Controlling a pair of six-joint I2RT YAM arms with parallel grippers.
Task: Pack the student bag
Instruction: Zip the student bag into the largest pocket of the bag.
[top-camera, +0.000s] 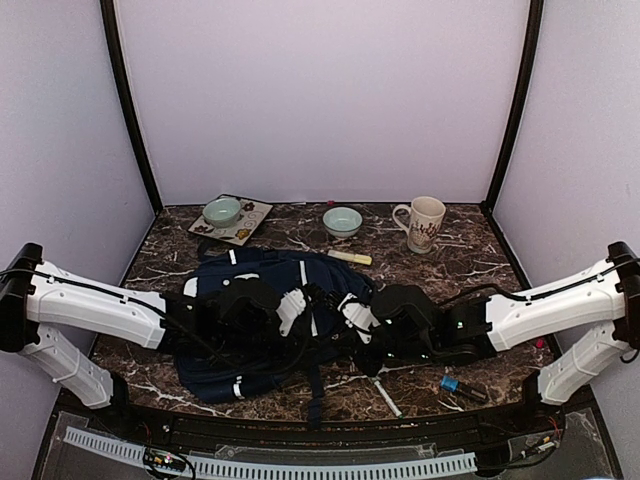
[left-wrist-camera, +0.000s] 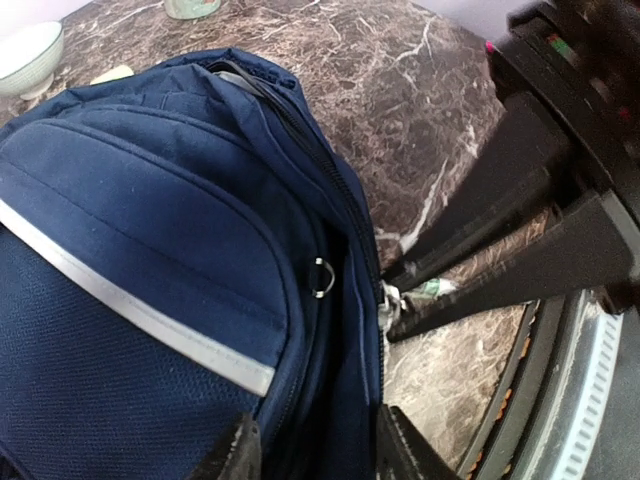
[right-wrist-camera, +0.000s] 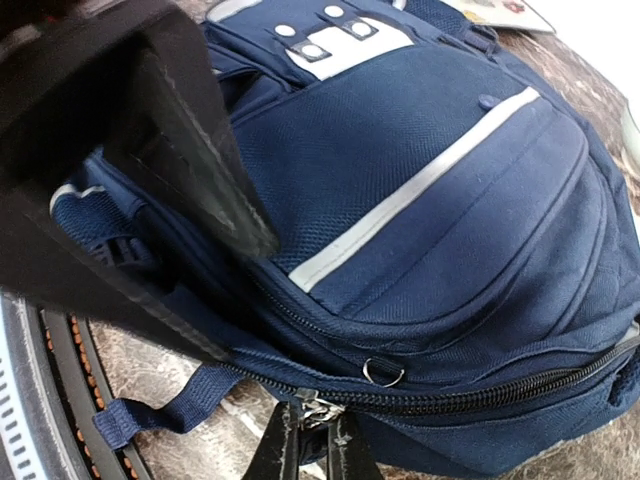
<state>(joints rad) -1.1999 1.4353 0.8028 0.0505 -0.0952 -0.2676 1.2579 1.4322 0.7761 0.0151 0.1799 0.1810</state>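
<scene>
The student bag lies flat in the middle of the surface, between both arms. Our right pincer is clenched on the zipper pull. The left pincer straddles the bag's zipped edge, and we cannot tell whether it bites. If that anchor is loose, tugging may drag the whole bag, or the small pull may slip free.

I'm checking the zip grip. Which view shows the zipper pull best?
Right wrist: the pull sits close, pinched in the shut right tool. Left wrist shows it small, at the bag's edge. The top view does not show it.
</scene>
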